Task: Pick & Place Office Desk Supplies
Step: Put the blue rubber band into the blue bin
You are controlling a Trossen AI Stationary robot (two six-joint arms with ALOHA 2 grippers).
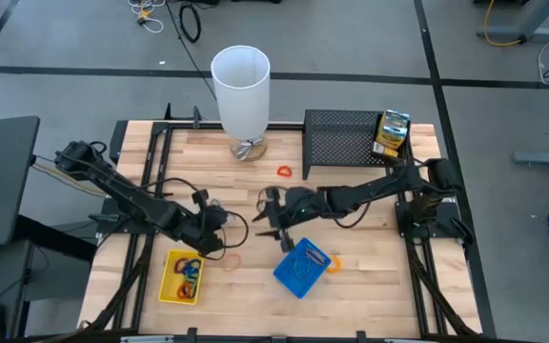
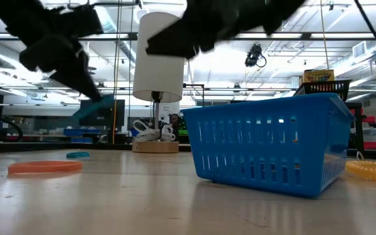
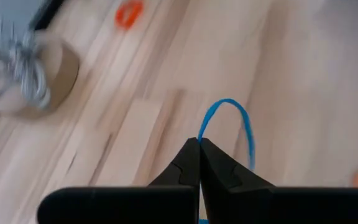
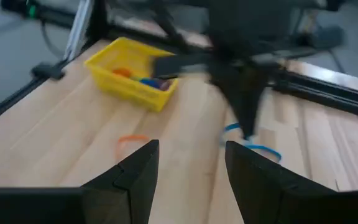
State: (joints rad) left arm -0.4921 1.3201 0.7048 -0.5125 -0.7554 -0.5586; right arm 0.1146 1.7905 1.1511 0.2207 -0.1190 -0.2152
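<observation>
Overhead, the wooden table (image 1: 351,238) stands on a grey floor; cables lie at the far side. On the far part of the table stand a tall white cylinder (image 1: 241,90) and a black mesh rack (image 1: 341,143), with a green-yellow box (image 1: 392,133) at the right end of the rack. The yellow tray (image 1: 181,277) with coloured loops lies near left, and the blue tray (image 1: 301,267) is near the centre. An orange loop (image 1: 284,171) lies alone just left of the rack.

The left gripper (image 3: 199,149) has its fingers pressed together, and they pinch a blue rubber band (image 3: 232,124) above the wood. The right gripper (image 4: 188,165) hovers just beside the blue tray with its fingers spread, and it holds nothing.
</observation>
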